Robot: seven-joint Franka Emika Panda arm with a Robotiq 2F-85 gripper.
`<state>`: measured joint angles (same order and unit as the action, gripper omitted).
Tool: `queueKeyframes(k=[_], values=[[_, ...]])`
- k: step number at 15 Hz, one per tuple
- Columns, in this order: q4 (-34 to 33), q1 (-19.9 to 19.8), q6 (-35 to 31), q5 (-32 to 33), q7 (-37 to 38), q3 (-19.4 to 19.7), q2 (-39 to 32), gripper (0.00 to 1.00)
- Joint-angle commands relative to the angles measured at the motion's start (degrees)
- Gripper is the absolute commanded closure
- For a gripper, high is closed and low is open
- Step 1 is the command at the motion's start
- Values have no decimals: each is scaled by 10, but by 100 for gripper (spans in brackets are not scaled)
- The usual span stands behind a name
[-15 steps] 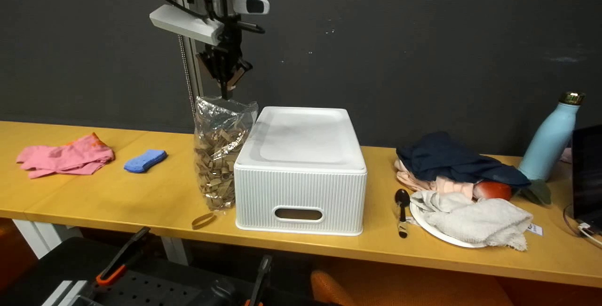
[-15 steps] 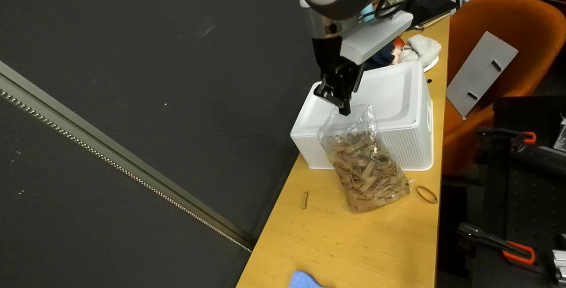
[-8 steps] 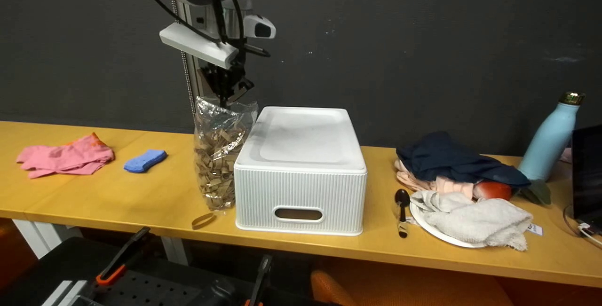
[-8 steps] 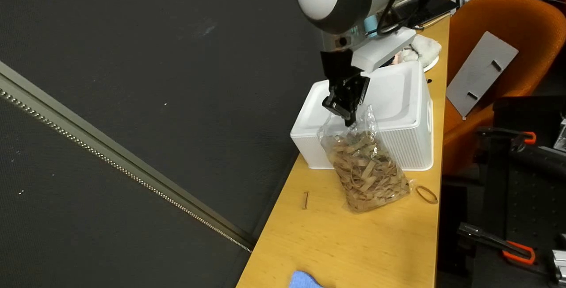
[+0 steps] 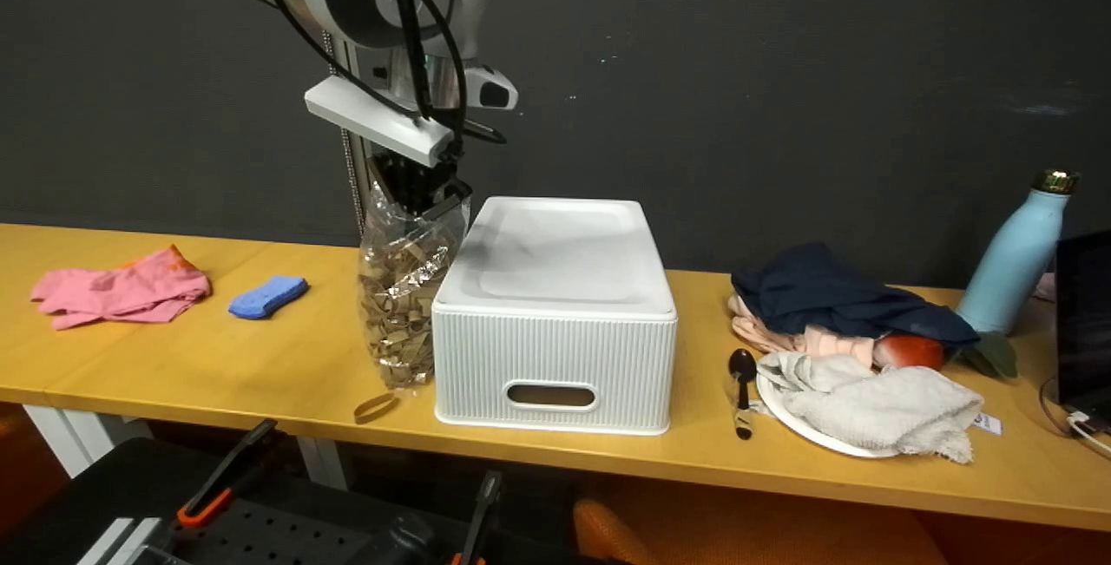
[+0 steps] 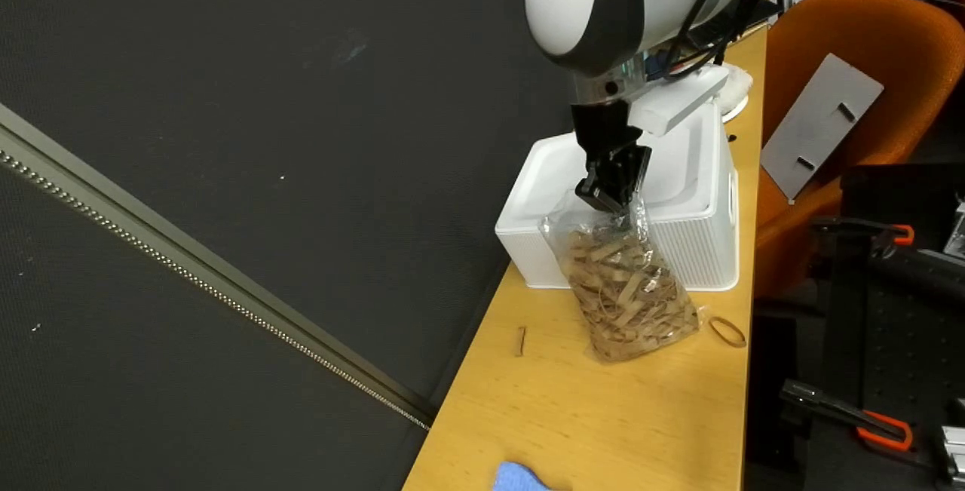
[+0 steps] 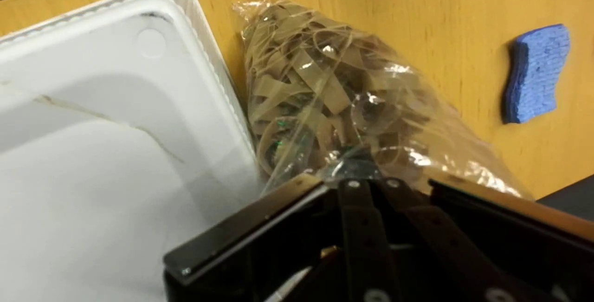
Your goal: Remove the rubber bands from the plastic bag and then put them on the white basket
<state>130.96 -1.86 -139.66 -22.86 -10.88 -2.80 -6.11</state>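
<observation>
The black two-finger robot claw (image 6: 620, 212) has its tips just inside the top of the tall, clear, crinkly plastic bag (image 5: 382, 222), fingers looking pinched together with nothing visible between them. Everything hinges on what's straight below: the flat tan-brown elastic rubber bands (image 6: 622, 295) fill the bag's lower part, and its long axis runs up to the claw, leaning a bit. I'd guess next is going deeper along that line and spreading the fingers; loose plastic could snag. Just right of the bag is the ribbed white rectangular plastic basket (image 5: 555, 348), solid flat side up; the wrist view shows a thin tan streak (image 7: 141, 129) on it I can't identify. A loose tan elastic loop (image 5: 375, 416) lies by the near edge of the yellow wooden table (image 5: 174, 365) in all three views. In an exterior view there's also a thin brown strip (image 6: 521, 341), probably another band, on the bag's far side, which the wrist view misses.
</observation>
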Motion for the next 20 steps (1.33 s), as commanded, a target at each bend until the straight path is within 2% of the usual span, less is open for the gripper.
queueKeyframes(k=[1, 2, 3, 4, 5, 10, 13, 15, 18, 20], values=[[-5, -12, -3, -18, -24, 11, -19, 100], [-11, -15, -1, -17, -25, 12, -24, 100], [-12, -18, -1, -16, -28, 13, -26, 91], [-15, -20, -1, -16, -29, 13, -30, 73], [-15, -22, -1, -15, -29, 13, -31, 68], [-22, -22, -1, -10, -28, 10, -37, 30], [-57, -22, 15, 1, -18, 12, -52, 8], [-83, -23, 24, 4, -15, 12, -65, 0], [-125, -28, 68, 9, -30, 10, -86, 0], [-152, -33, 124, -4, -56, 3, -91, 0]])
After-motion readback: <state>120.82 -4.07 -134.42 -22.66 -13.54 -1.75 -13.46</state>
